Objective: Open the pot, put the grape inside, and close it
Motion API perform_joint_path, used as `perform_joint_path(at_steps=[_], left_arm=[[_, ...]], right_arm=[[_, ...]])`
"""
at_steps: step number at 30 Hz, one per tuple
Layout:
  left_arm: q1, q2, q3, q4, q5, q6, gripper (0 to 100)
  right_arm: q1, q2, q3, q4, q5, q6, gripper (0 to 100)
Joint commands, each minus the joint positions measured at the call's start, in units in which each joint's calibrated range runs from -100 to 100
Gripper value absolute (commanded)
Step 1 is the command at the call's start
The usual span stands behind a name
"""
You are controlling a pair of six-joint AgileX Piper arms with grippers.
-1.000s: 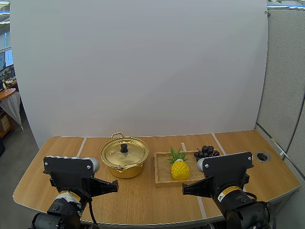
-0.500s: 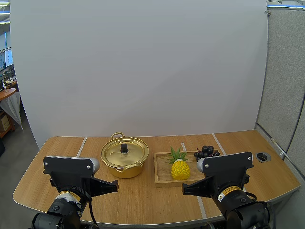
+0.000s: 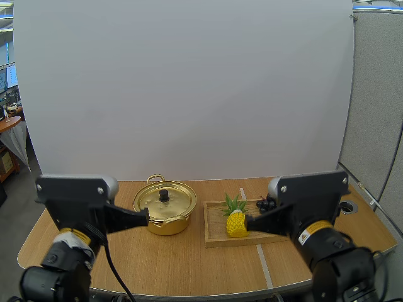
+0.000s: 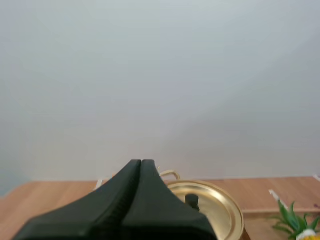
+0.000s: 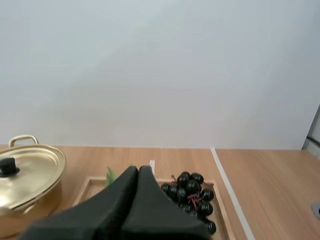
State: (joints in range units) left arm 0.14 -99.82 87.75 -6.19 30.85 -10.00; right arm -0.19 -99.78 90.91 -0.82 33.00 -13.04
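Just past the black fingers (image 4: pixel 120 210) of your left gripper (image 4: pixel 141 163), you see a shiny gold pot (image 3: pixel 170 227). Its lid (image 4: pixel 220 207) is the same polished gold, topped with a small black knob (image 4: pixel 192 200). Beyond the black fingers (image 5: pixel 150 210) of your right gripper (image 5: pixel 139 169), the grapes (image 5: pixel 192 192) are near-black with reddish-brown stems. The tray (image 3: pixel 215 231) is pale natural wood. The pineapple (image 3: pixel 237 224) at those fingertips is yellow, with a criss-cross skin and green leaves. The table (image 3: pixel 189 264) is light wood grain crossed by thin pale stripes.

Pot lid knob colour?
Black round knob on the shiny gold metal lid; high view shows it best.
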Motion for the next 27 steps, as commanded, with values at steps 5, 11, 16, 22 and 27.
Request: perform_joint_path(at_steps=[5, 11, 16, 22, 27], left_arm=[[-0.13, -0.18, -19.53, 0.39, 23.16, 2.33, 0], [-0.13, -0.18, -27.24, 0.39, 32.57, 2.33, 0], [-0.13, -0.18, -31.25, 0.39, 42.08, 3.13, 0], [-0.13, -0.18, -31.58, 0.39, 42.58, 3.11, 0], [-0.13, 6.02, -31.81, 0.39, 42.01, 3.11, 0]], right_arm=[[-0.22, -0.22, -20.13, 0.09, 10.96, 0.00, 0], [-0.22, -0.22, -29.26, 0.09, 27.44, 0.00, 0], [-0.22, -0.22, -34.13, 0.09, 40.20, 0.00, 0], [-0.22, -0.22, -37.01, 0.09, 48.33, -0.42, 0], [-0.22, 4.89, -37.34, -0.28, 50.22, -0.42, 0]])
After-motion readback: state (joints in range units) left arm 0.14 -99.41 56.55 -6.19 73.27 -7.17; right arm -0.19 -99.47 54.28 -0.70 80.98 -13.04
